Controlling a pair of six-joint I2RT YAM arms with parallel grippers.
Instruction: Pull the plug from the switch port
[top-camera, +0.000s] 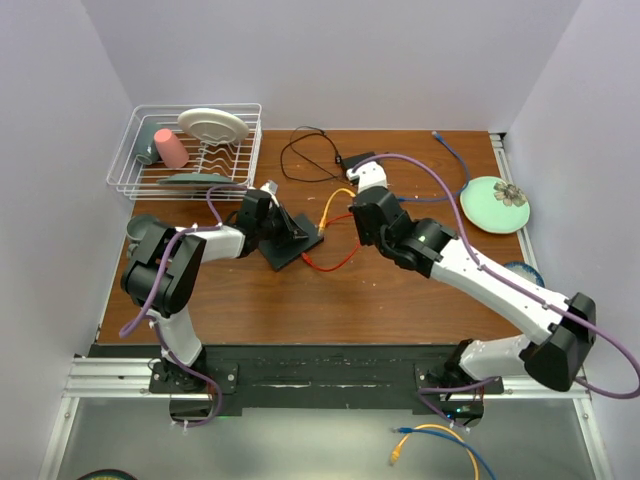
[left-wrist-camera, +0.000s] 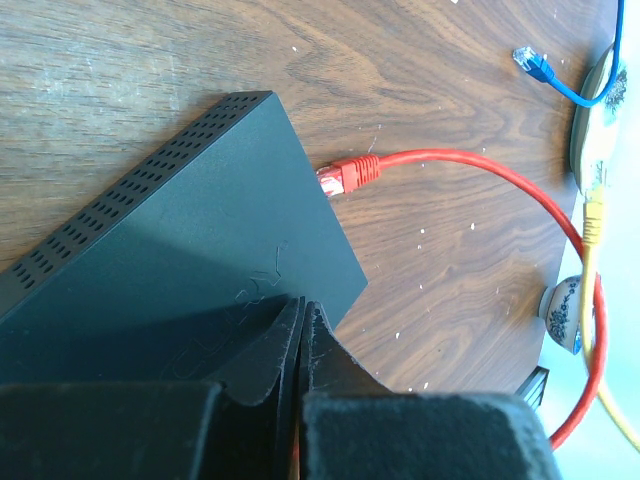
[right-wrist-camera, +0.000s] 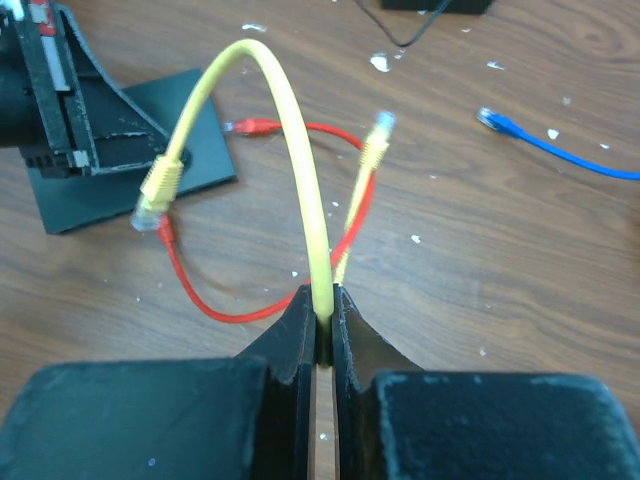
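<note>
Robot lab test cell, not a home: two arms (top-camera: 170, 270) bolted to an aluminium rail (top-camera: 100, 378) at a wood surface (top-camera: 300, 300) boxed in by plain white panels (top-camera: 50, 150), with mismatched props: dish rack (top-camera: 130, 165), green plate (top-camera: 480, 210), yellow patch cable (right-wrist-camera: 300, 150).

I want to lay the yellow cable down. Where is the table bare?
Bare: the near strip of table in front of the black box and red cable. Crowded: the middle, around left pincer, right pincer and yellow cable; the far side holds rack, adapter and plate.
</note>
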